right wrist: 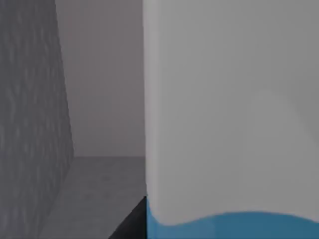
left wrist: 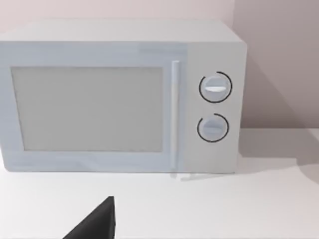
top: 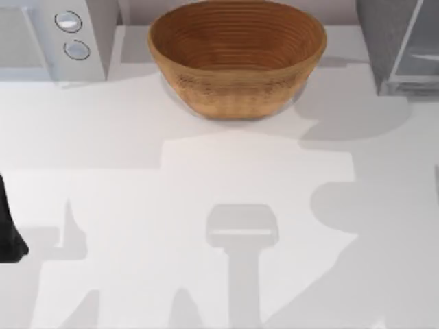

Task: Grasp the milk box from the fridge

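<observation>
Nearest your right wrist camera: the milk box, very close, its white upper face over a light-blue band. It stands inside the fridge, with the speckled grey wall to one side and the grey floor running back to a plain rear wall. A dark finger of the right gripper lies against the box's edge; you cannot tell whether the jaws are clenched on the box or released.

Count, top view: one wicker basket at the back centre, one microwave with two dials at the back left, one fridge at the back right corner.

The left arm sits parked at the table's left edge. In its wrist view a dark finger points toward the microwave; jaw state not readable.

The table in front of the basket is open, crossed by arm shadows.
</observation>
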Robot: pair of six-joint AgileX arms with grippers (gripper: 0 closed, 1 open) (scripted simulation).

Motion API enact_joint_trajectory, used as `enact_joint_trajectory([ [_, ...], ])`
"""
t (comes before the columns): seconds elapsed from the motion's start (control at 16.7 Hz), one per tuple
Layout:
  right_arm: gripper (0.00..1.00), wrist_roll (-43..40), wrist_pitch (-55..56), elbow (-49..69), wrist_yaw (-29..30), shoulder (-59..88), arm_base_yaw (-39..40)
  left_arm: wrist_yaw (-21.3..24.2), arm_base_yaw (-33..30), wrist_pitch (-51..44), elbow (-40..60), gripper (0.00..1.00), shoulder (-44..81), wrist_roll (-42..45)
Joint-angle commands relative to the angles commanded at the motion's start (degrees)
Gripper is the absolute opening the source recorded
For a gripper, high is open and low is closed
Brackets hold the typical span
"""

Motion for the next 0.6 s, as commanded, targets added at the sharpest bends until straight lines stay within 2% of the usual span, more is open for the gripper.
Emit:
enact_joint_trajectory([
  [0.24, 0.0, 0.0, 3.3, -7.7, -0.8, -5.0, -0.9, 0.0, 0.0, 0.0, 0.0, 1.0, 0.0, 0.0],
  [0.6, 0.0, 0.1, 3.1, -8.2, -0.8, -5.5, -0.5, 0.0, 0.0, 0.0, 0.0, 1.0, 0.0, 0.0],
])
